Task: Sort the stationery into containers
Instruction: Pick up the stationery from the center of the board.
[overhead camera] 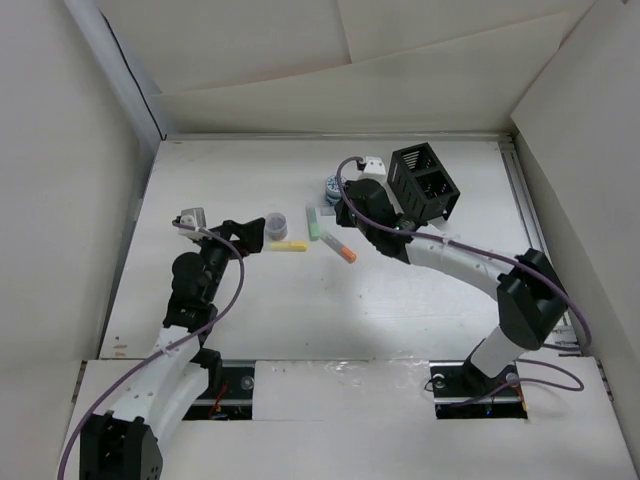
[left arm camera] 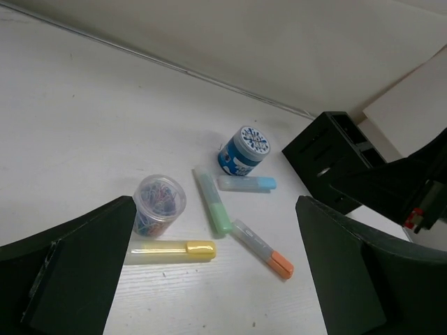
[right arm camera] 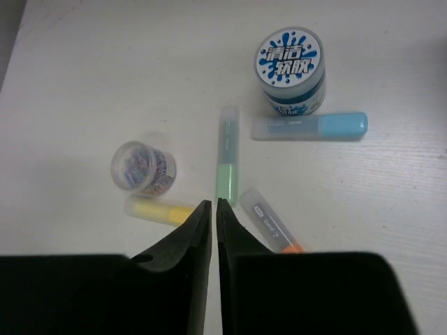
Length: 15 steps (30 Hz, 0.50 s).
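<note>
Four markers lie loose on the table: yellow (overhead camera: 289, 246) (left arm camera: 174, 251) (right arm camera: 157, 209), green (overhead camera: 312, 223) (left arm camera: 213, 200) (right arm camera: 227, 164), light blue (left arm camera: 246, 183) (right arm camera: 309, 127), and white with an orange tip (overhead camera: 338, 246) (left arm camera: 262, 248) (right arm camera: 269, 222). A small clear jar of clips (overhead camera: 277, 226) (left arm camera: 159, 202) (right arm camera: 142, 167) and a blue-white round tub (overhead camera: 330, 186) (left arm camera: 243, 150) (right arm camera: 290, 70) stand beside them. The black organizer (overhead camera: 425, 182) (left arm camera: 335, 160) stands to the right. My left gripper (overhead camera: 258, 236) (left arm camera: 215, 230) is open and empty, just left of the jar. My right gripper (overhead camera: 347, 218) (right arm camera: 214, 204) is shut and empty above the markers.
White walls enclose the table on the left, back and right. My right arm (overhead camera: 450, 262) stretches from the near right across to the pile, close to the organizer's left side.
</note>
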### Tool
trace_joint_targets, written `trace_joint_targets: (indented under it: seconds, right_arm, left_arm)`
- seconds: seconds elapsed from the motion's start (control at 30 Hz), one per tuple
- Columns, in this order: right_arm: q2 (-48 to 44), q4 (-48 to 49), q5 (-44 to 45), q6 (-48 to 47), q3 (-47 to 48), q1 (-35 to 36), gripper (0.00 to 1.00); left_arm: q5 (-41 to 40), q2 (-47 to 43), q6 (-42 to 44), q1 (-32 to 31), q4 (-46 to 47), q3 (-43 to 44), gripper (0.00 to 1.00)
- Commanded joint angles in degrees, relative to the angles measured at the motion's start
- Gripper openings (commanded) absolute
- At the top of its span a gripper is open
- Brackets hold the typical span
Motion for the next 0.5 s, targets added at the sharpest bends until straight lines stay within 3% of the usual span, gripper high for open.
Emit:
trace_joint_targets:
  seconds: [0.0, 0.03, 0.17, 0.27, 0.3, 0.37, 0.4, 0.47]
  right_arm:
    - [2.27, -1.39, -1.45, -0.43, 4.81, -1.44, 0.09]
    - [3.67, -1.4, -1.98, -0.43, 6.39, -2.23, 0.0]
    - [6.92, -2.63, -2.77, -2.62, 10.17, -3.82, 0.0]
    - [9.12, -4.03, -2.16, -3.77, 13.94, -5.14, 0.01]
    - [10.87, -5.51, -2.77, -3.77, 15.09, -5.83, 0.25]
    - [12.72, -6.84, -2.77, -4.3, 17.47, -6.36, 0.53]
    - [14.47, -6.85, -2.77, -4.82, 19.39, -6.37, 0.75]
    - [16.59, -8.95, -3.29, -4.83, 21.77, -6.89, 0.89]
  left_arm:
    - [0.8, 1.74, -3.39, -0.09, 1.36, 3.29, 1.0]
    - [0.79, 2.89, -4.63, -0.09, 0.75, 4.61, 1.0]
    - [2.82, 7.21, -0.08, -4.65, -1.27, 7.69, 1.0]
    - [5.89, 7.74, 0.63, -6.33, 4.23, 6.12, 1.0]
    - [4.67, 7.74, -0.58, -6.33, 3.39, 6.12, 1.0]
    - [2.28, 9.22, -0.6, -6.33, 1.37, 7.07, 1.0]
    - [2.28, 9.93, -0.6, -6.33, -0.29, 8.47, 1.0]
    - [3.5, 11.85, -0.6, -6.33, 0.47, 8.49, 1.0]
